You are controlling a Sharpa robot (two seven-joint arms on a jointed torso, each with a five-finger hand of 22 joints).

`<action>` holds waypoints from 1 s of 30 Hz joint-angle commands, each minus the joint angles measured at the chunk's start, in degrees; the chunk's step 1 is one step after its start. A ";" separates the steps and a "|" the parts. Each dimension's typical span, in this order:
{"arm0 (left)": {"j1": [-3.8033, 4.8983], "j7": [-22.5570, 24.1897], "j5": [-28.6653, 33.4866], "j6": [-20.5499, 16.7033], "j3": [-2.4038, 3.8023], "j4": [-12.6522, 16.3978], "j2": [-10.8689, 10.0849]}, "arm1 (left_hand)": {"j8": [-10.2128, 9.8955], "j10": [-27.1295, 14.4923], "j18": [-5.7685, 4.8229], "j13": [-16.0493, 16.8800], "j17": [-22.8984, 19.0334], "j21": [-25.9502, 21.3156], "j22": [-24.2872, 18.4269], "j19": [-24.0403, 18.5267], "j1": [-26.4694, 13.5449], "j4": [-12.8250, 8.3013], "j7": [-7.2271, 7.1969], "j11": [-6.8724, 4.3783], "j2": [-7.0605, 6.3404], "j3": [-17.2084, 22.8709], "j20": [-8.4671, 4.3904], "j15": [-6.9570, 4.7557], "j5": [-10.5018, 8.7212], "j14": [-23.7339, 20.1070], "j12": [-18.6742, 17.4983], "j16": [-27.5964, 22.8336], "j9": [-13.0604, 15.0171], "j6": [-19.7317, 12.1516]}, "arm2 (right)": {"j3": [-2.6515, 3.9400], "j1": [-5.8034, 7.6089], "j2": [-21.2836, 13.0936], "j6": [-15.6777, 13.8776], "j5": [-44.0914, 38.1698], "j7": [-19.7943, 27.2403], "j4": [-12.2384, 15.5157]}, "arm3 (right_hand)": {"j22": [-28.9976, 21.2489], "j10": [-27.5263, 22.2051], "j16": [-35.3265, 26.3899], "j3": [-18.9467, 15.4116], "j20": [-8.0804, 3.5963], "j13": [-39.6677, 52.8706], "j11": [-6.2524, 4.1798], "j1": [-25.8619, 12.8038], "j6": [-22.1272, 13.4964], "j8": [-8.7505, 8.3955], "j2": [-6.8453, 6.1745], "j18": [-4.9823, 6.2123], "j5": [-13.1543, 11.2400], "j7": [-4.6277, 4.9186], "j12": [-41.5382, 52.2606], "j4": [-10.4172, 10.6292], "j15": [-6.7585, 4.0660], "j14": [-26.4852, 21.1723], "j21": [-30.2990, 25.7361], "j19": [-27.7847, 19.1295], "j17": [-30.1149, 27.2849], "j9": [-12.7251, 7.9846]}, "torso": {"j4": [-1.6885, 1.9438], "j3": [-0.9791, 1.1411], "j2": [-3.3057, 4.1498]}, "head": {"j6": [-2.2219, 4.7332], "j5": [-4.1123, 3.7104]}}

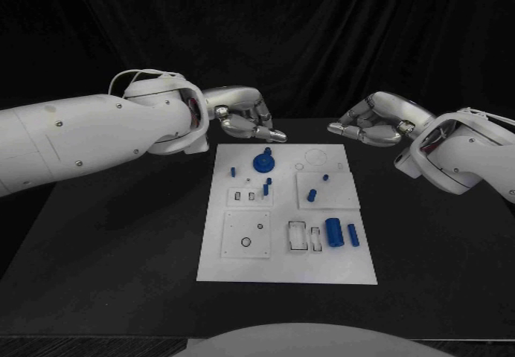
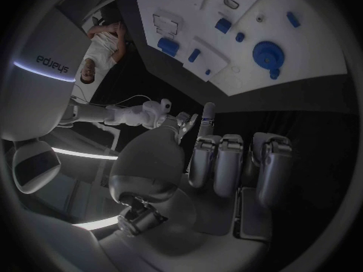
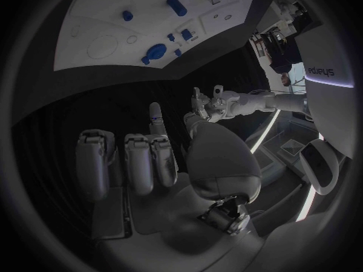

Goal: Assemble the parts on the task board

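Note:
The white task board (image 1: 284, 268) lies in the middle of the black table. On its far part a blue gear (image 1: 264, 160) stands, with several small blue pegs (image 1: 311, 195) near it. A blue cylinder (image 1: 334, 231) and a blue bar (image 1: 353, 235) lie on its near right part. My left hand (image 1: 245, 111) hovers beyond the board's far left corner with its fingers curled in, holding nothing. My right hand (image 1: 370, 119) hovers beyond the far right corner, also curled and holding nothing. The left wrist view shows the left hand (image 2: 227, 163), the board (image 2: 310, 48) and the gear (image 2: 267, 54). The right wrist view shows the right hand (image 3: 144, 157) and the gear (image 3: 156, 50).
The board has raised white plates with slots and holes, one at its near left (image 1: 245, 234). Black table surface (image 1: 107, 245) stretches on both sides of the board. A dark curtain hangs behind the table.

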 commanded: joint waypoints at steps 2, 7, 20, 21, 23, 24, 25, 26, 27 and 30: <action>0.49 -16.57 -2.10 15.48 0.06 -1.65 3.22 | 1.19 6.07 -0.30 15.05 15.05 0.17 15.05 6.21 -1.51 -0.14 -0.94 -0.86 1.02 -0.91 -0.35 -0.81 0.28 6.05 0.19 0.15 1.47 3.02 | 0.04 0.02 0.08 2.87 1.30 -2.70 0.04 | 13.54 5.95 0.20 -0.34 -0.31 15.07 -0.36 0.12 0.31 0.39 0.43 0.71 0.27 -0.02 0.08 0.02 -0.46 5.82 0.16 3.44 14.29 0.06 | -0.24 0.24 -0.21 | 0.02 0.10; 0.67 -24.76 -0.60 23.33 0.07 -4.40 6.96 | 1.97 6.07 -0.30 15.05 15.05 0.17 15.05 6.21 0.80 -0.48 -2.25 -2.13 0.47 -0.50 -1.46 -1.96 2.38 6.05 0.19 0.15 3.14 6.15 | 0.03 0.01 0.55 3.38 1.44 -2.67 -0.08 | 13.56 5.95 0.24 -0.67 -0.36 15.07 -0.42 0.30 0.45 0.48 0.60 0.70 0.67 -0.09 0.08 0.03 -0.52 5.85 0.23 3.49 14.37 0.12 | -0.20 0.10 -0.15 | -0.07 0.08; 0.70 -36.36 7.94 33.80 0.08 -12.90 13.45 | -1.64 6.07 -0.30 15.05 15.05 0.17 15.05 6.21 3.67 -1.69 -1.96 -2.32 -0.03 0.93 -2.19 -2.51 2.65 6.05 0.19 0.15 3.02 5.08 | 0.03 -0.87 2.37 3.36 2.31 -1.73 -1.28 | 13.69 5.95 0.43 -1.49 -0.55 15.07 -0.62 1.26 0.75 0.73 1.27 0.60 2.17 -0.29 0.08 -0.02 -0.71 5.98 0.57 3.72 14.77 0.27 | -0.48 0.30 -0.13 | 0.68 1.45; 0.69 -36.71 8.07 34.11 0.08 -13.14 13.59 | -2.06 6.07 -0.30 15.05 15.05 0.17 15.05 6.21 3.50 -1.54 -1.85 -2.24 -0.03 0.92 -2.17 -2.46 2.54 6.05 0.19 0.15 2.88 4.91 | 0.03 -0.92 2.45 3.43 2.32 -1.76 -1.35 | 13.69 5.95 0.43 -1.49 -0.55 15.07 -0.62 1.26 0.75 0.73 1.27 0.60 2.17 -0.29 0.08 -0.02 -0.71 5.98 0.57 3.72 14.77 0.27 | -0.55 0.33 -0.11 | 0.69 1.42; 0.69 -37.16 8.23 34.55 0.08 -13.55 13.88 | -2.24 6.07 -0.30 15.05 15.05 0.17 15.05 6.21 3.41 -1.46 -1.83 -2.21 0.04 0.95 -2.16 -2.44 2.56 6.05 0.19 0.15 2.83 4.91 | 0.03 -0.99 2.52 3.48 2.34 -1.79 -1.43 | 13.69 5.95 0.40 -1.51 -0.56 15.07 -0.63 1.30 0.74 0.73 1.29 0.60 2.21 -0.28 0.08 -0.02 -0.71 5.96 0.58 3.72 14.71 0.27 | -0.38 0.27 -0.12 | 0.69 1.34; 0.68 -37.27 8.28 34.72 0.08 -13.74 14.02 | -2.57 6.07 -0.30 15.05 15.05 0.17 15.05 6.21 3.42 -1.45 -1.75 -2.16 0.06 1.01 -2.12 -2.41 2.64 6.05 0.19 0.15 2.70 4.77 | 0.03 -1.01 2.56 3.45 2.34 -1.78 -1.46 | 13.69 5.95 0.40 -1.51 -0.56 15.07 -0.63 1.30 0.74 0.73 1.29 0.60 2.21 -0.28 0.08 -0.02 -0.71 5.96 0.58 3.72 14.71 0.27 | -0.40 0.29 -0.13 | 0.69 1.35; 0.68 -37.30 8.32 34.87 0.08 -13.93 14.15 | -3.30 6.07 -0.30 15.05 15.05 0.17 15.05 6.21 3.55 -1.52 -1.50 -2.01 0.09 1.18 -2.04 -2.28 2.81 6.05 0.19 0.15 2.38 4.32 | 0.03 -1.03 2.60 3.41 2.35 -1.76 -1.50 | 13.69 5.95 0.40 -1.51 -0.56 15.07 -0.63 1.30 0.74 0.73 1.29 0.60 2.21 -0.28 0.08 -0.02 -0.71 5.96 0.58 3.72 14.71 0.27 | -0.50 0.34 -0.20 | 0.72 1.43; 0.67 -37.26 8.36 35.02 0.08 -14.13 14.29 | -3.72 6.07 -0.30 15.05 15.05 0.17 15.05 6.21 3.66 -1.59 -1.42 -1.88 0.11 1.29 -1.99 -2.21 2.95 6.05 0.19 0.15 2.19 4.09 | 0.03 -1.05 2.68 3.38 2.35 -1.74 -1.55 | 13.69 5.95 0.41 -1.56 -0.57 15.07 -0.63 1.38 0.72 0.73 1.32 0.60 2.33 -0.29 0.08 -0.02 -0.72 5.97 0.57 3.71 14.74 0.27 | -0.56 0.36 -0.23 | 0.76 1.56; 0.66 -37.17 8.39 35.11 0.08 -14.32 14.42 | -3.96 6.07 -0.30 15.05 15.05 0.17 15.05 6.21 3.73 -1.63 -1.37 -1.83 0.15 1.38 -1.95 -2.16 3.04 6.05 0.19 0.15 2.08 4.03 | 0.03 -1.06 2.75 3.35 2.35 -1.72 -1.59 | 13.68 5.95 0.44 -1.60 -0.57 15.07 -0.63 1.46 0.71 0.72 1.36 0.61 2.43 -0.29 0.08 -0.03 -0.72 5.99 0.54 3.70 14.80 0.28 | -0.65 0.38 -0.24 | 0.65 1.68; 0.60 -36.79 8.44 35.00 0.07 -14.74 14.71 | -4.26 6.07 -0.30 15.05 15.05 0.17 15.05 6.21 4.00 -1.81 -1.34 -1.77 0.24 1.63 -1.88 -2.09 3.30 6.05 0.19 0.15 1.94 4.13 | 0.03 -1.09 2.86 3.34 2.36 -1.74 -1.62 | 13.69 5.95 0.44 -1.70 -0.59 15.07 -0.64 1.67 0.69 0.72 1.42 0.60 2.64 -0.30 0.08 -0.05 -0.74 5.99 0.57 3.72 14.79 0.28 | -0.46 0.35 -0.29 | 0.58 1.56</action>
